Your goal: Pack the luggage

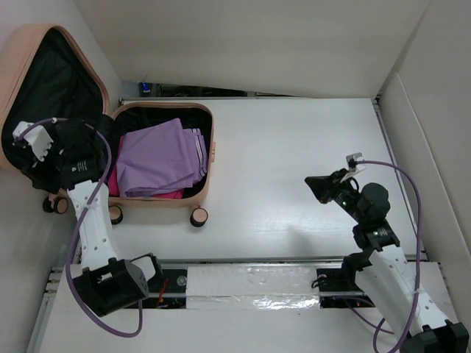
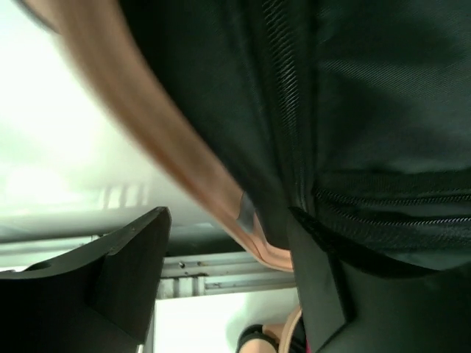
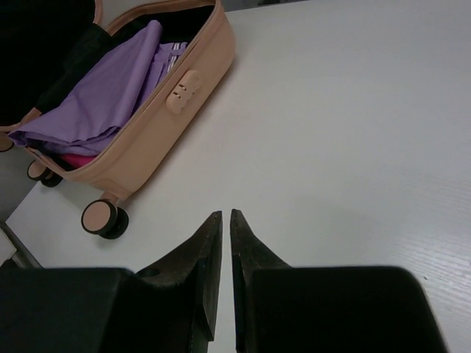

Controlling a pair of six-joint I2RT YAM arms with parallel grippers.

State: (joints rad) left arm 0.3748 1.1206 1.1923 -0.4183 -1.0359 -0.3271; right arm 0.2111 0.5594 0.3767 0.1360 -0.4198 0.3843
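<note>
1. My right fingers (image 3: 199, 257) hang over the bare counter (image 1: 294, 140), well to the right of the luggage (image 1: 209, 151). They are pressed almost together with only a thin slit between them, and they hold nothing.
2. The luggage lies open at the far left of the counter, with its wheels (image 1: 199, 217) toward me and its combination lock (image 3: 184, 90) on the side wall facing my right arm.
3. Inside the luggage, a folded purple garment (image 1: 158, 158) fills most of the base. A strip of bright pink cloth (image 1: 165, 195) shows under its near edge. I judge the filling done, since I see nothing loose on the counter waiting to go in.
4. Farther back, the lid (image 1: 29, 48) stands tilted open to the left of the base, with its black lining (image 2: 368, 110) exposed.
5. My left fingers (image 2: 110, 287) are up against the lid and spread. The peach rim runs through the gap between them, but I cannot tell whether either finger touches it.
6. What is left, as I judge it, is to swing the lid down over the clothes and then close the zipper seam.
</note>
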